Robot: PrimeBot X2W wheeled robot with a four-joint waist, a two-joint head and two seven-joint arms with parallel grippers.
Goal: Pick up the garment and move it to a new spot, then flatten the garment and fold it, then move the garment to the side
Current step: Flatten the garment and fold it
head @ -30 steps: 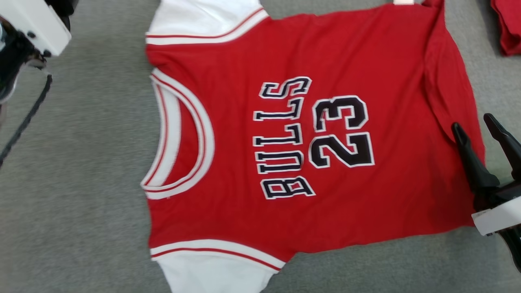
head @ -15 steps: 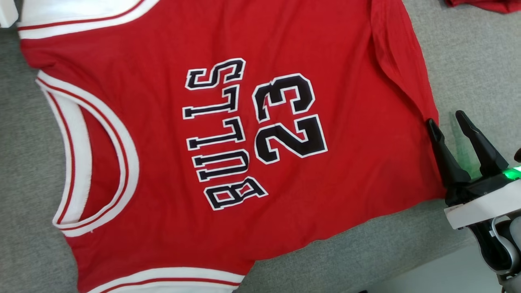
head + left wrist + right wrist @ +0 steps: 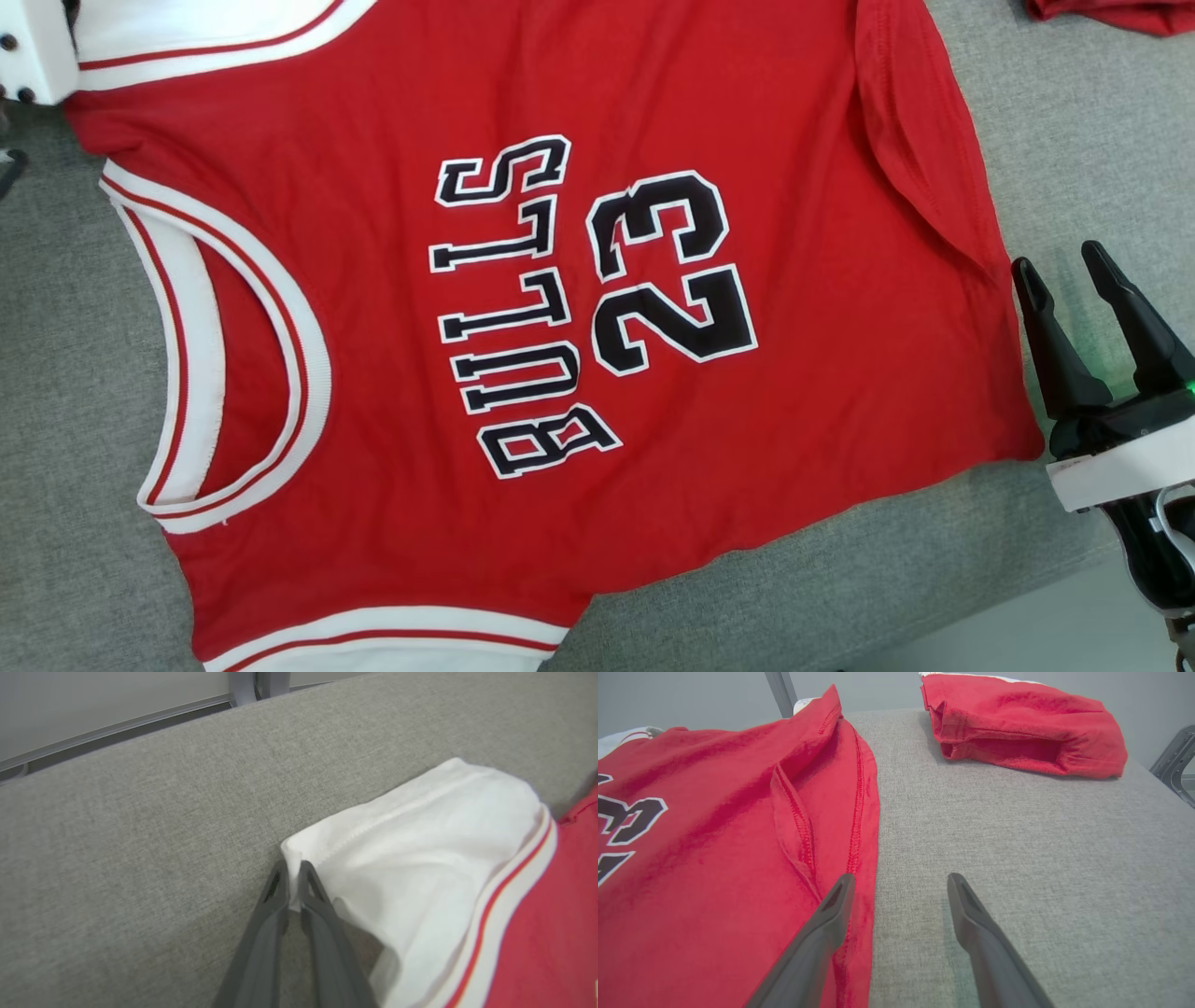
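1. Since half a second ago, the right end effector [image 3: 1057,257] has edged off the hem; it is released, fingers spread.
2. The red cotton jersey with white sleeves [image 3: 840,373] lies flat on the grey fabric tabletop [image 3: 75,373], lettered "BULLS 23" in black.
3. The left end effector [image 3: 292,879] is clenched on its white sleeve corner.

1. Head cam: high, facing steeply down on the jersey [image 3: 560,523]. The right gripper [image 3: 1058,259] is at lower right, tips pointing up-frame.
2. Left wrist cam: low, very close, sighting along the left gripper [image 3: 292,864]. White sleeve [image 3: 411,858] pinched at the tips, grey surface [image 3: 140,835] beyond.
3. Right wrist cam: low, looking out between spread jaws. Jersey hem at one fingertip, folded red cloth [image 3: 1017,732] well beyond the tips.
4. Overlap: head and right wrist share the hem and folded cloth. Head and left wrist share the sleeve.
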